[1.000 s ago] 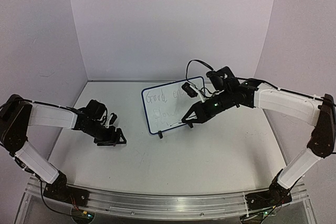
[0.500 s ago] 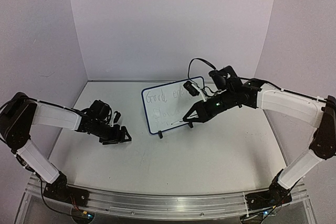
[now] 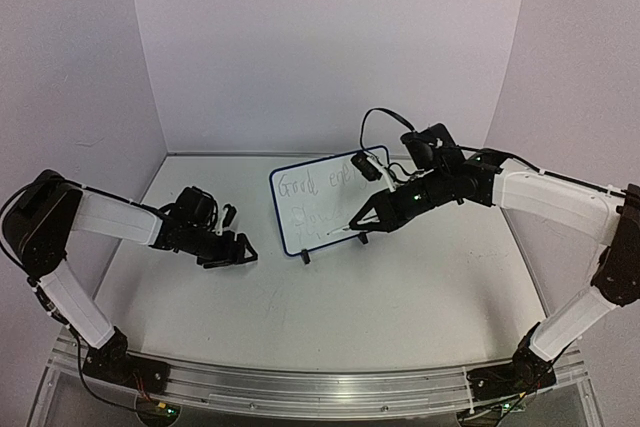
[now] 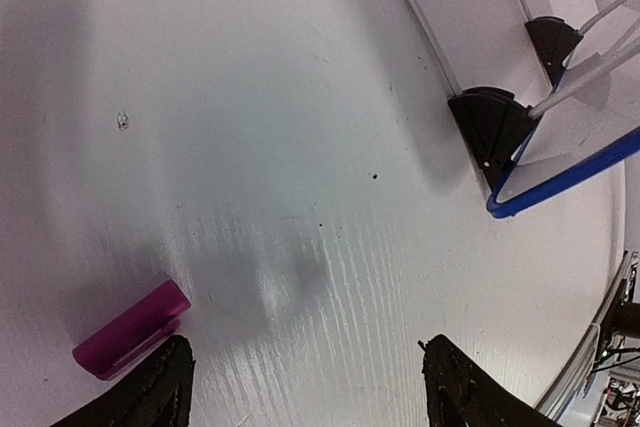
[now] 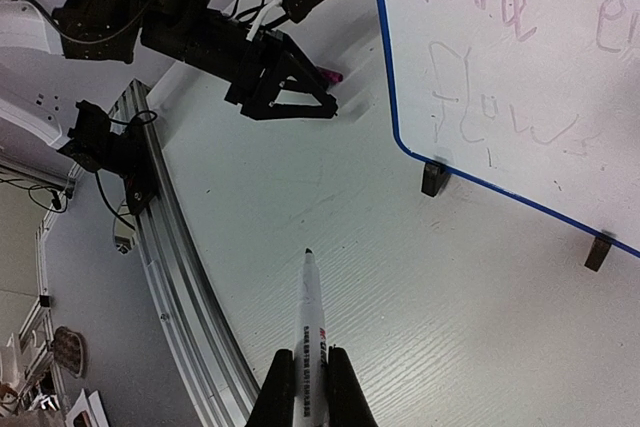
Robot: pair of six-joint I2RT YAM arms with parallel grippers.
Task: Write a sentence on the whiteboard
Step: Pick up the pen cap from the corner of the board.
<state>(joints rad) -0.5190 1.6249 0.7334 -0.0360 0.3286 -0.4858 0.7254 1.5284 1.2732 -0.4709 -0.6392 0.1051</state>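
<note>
**Two lines on the board, marker clamped on the right**

Top view first: the whiteboard (image 3: 350, 205) stands on its feet at the middle of the desk (image 3: 400, 307), tilted back. The sentence (image 3: 305, 187) shows in two faint lines. The upper one starts "Good" and then runs behind the right arm. The right pincer (image 3: 356, 224) is clenched on a marker (image 3: 340, 233), whose tip sits low, by the board's near edge. Over on the left, the left pincer (image 3: 243, 252) hovers low over the desk, well apart from the board.

Left wrist view: the fingers are spread wide with nothing between them, so that pincer is released. A magenta block (image 4: 132, 330) lies on the desk just beside one finger. The board's blue corner and a black foot (image 4: 490, 127) are at far right.

Right wrist view: the marker points at bare desk, its tip off the writing surface. The lower line reads roughly "flows".

My call is that most of the writing is done. Whether more words are due, I cannot tell. There is no container anywhere in view.
</note>
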